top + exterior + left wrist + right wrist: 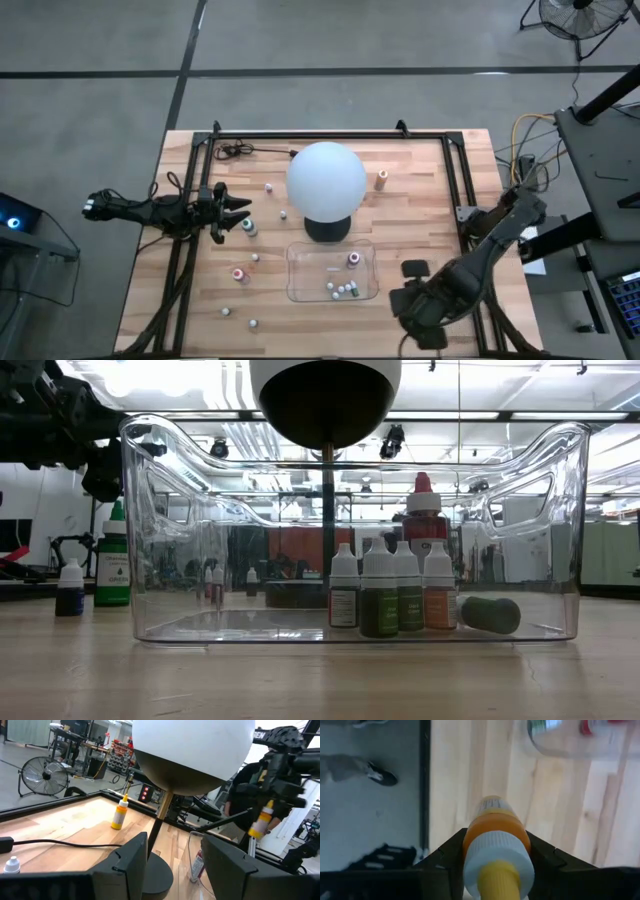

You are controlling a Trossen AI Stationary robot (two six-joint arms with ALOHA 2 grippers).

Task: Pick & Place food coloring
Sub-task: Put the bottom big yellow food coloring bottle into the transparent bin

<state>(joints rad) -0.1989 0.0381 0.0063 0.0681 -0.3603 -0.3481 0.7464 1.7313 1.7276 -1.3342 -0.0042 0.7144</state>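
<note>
My right gripper (496,845) is shut on an orange food coloring bottle (495,822) with a white collar and yellow cap. It is above the table's near right part (412,300), beside the clear tray (300,285). The left wrist view shows this bottle far off (261,824). Several small bottles stand in the tray (342,290), with a pink-capped one (353,259). Others stand loose on the table, among them a teal one (248,227), a pink one (238,273) and an orange one (381,179). My left gripper (235,212) is open and empty, next to the teal bottle. My right gripper pinches the orange bottle's body just under the white collar (470,837) between its two fingers. The fingers point down and lie along the bottle, whose cap (502,877) is toward the wrist. The bottle hangs upright, clear of the table.
A white globe lamp (326,178) on a dark base (326,228) stands mid-table, just behind the tray. A black frame (330,134) runs around the table's edges. A black cable (235,151) lies at the far left. My dark right gripper is right of the tray.
</note>
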